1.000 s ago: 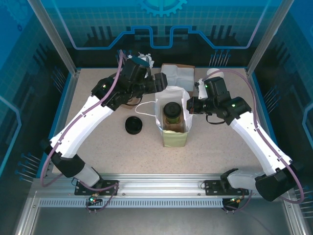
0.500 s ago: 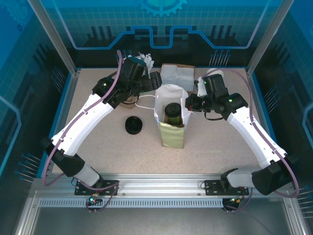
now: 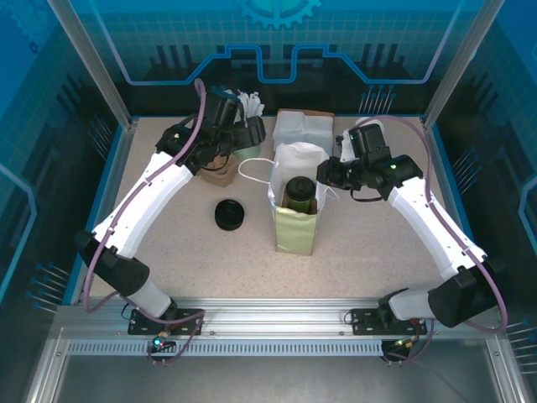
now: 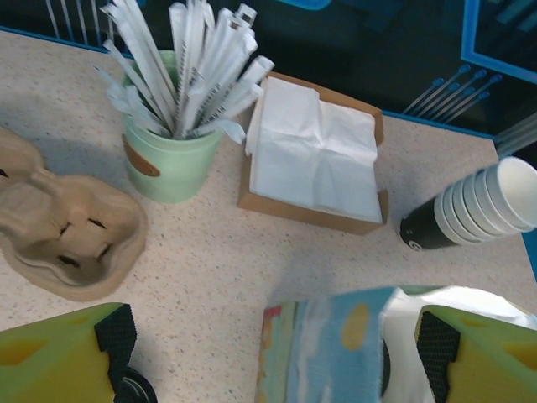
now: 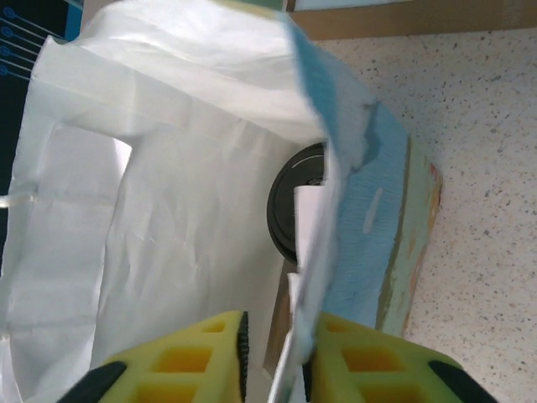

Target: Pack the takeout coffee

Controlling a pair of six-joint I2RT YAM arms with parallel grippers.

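Observation:
The takeout coffee (image 3: 299,186) stands inside the upright paper bag (image 3: 295,231) at mid table; its black lid (image 5: 294,210) shows past the bag's white inner wall (image 5: 193,210). My right gripper (image 3: 323,175) is at the bag's right rim. Its jaws straddle that wall (image 5: 277,348), slightly open: the paper lies against the right pad, with a gap to the left pad. My left gripper (image 3: 256,133) hovers wide open behind and left of the bag, holding nothing. The bag's blue printed corner (image 4: 336,353) lies low between its fingers (image 4: 273,353).
A loose stack of black lids (image 3: 229,215) lies left of the bag. At the back stand a green cup of wrapped straws (image 4: 172,155), a napkin box (image 4: 315,155), stacked lidless cups (image 4: 478,206) and a cardboard cup carrier (image 4: 59,227).
My right gripper's jaws have parted slightly at the bag's rim. The left arm has drawn back and left, away from the bag's mouth. The bag has shifted a little.

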